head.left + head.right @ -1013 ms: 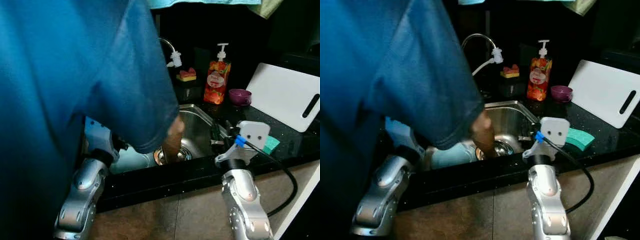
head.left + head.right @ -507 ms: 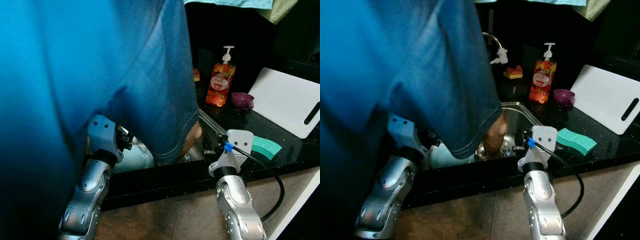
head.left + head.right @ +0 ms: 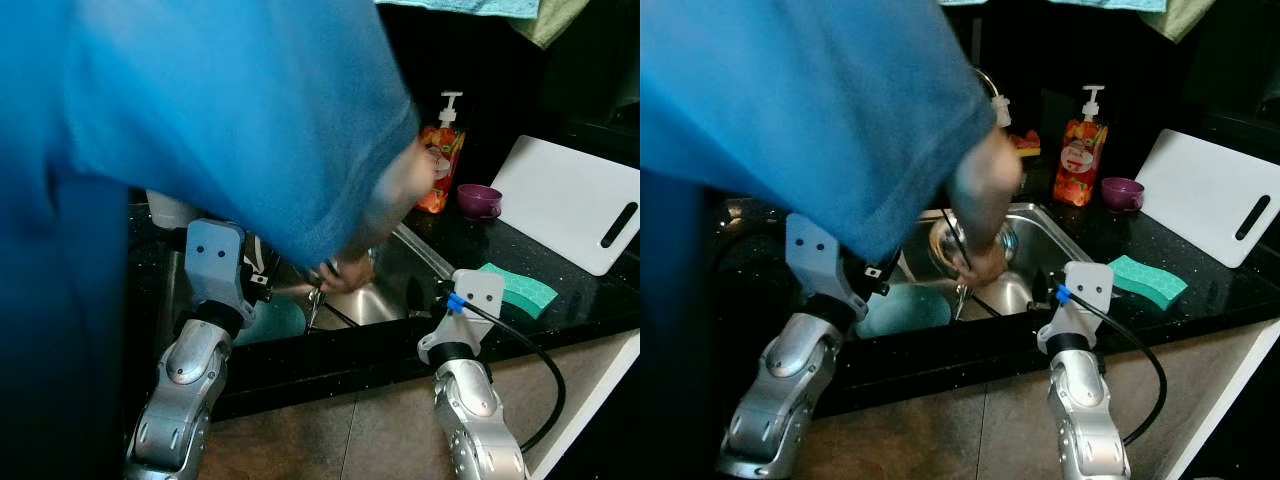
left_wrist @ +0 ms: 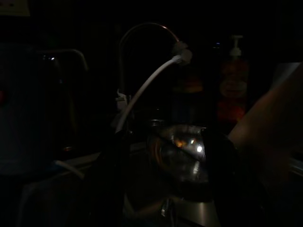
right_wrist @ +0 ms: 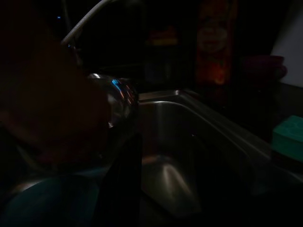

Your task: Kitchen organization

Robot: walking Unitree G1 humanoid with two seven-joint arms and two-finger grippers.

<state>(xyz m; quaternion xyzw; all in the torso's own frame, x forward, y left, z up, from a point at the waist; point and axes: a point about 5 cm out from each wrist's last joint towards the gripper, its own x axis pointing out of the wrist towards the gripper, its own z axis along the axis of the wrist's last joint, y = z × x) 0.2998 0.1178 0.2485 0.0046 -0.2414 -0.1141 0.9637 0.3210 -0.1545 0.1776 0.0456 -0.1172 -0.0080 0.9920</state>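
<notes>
A person in a blue shirt (image 3: 200, 110) leans over the steel sink (image 3: 1052, 228) from my left. Their hand (image 3: 982, 262) holds a shiny steel bowl (image 3: 940, 238) above the basin, with thin utensils lying in the sink under it. The steel bowl (image 4: 182, 158) glints in the dark left wrist view, in front of the faucet (image 4: 142, 33). A teal bowl (image 3: 282, 320) lies in the sink bottom. My left gripper (image 3: 262, 272) reaches over the sink's front edge near the teal bowl. My right gripper (image 3: 438, 290) is at the sink's right front corner.
On the black counter to the right lie a green sponge (image 3: 518, 290), a white cutting board (image 3: 565, 195) and a purple bowl (image 3: 479, 198). An orange soap bottle (image 3: 441, 165) stands behind the sink. The person's body blocks the left side.
The person's hand has come up out of the basin with the steel bowl. Their body has shifted. Both of my arms stay at the sink's front edge.
</notes>
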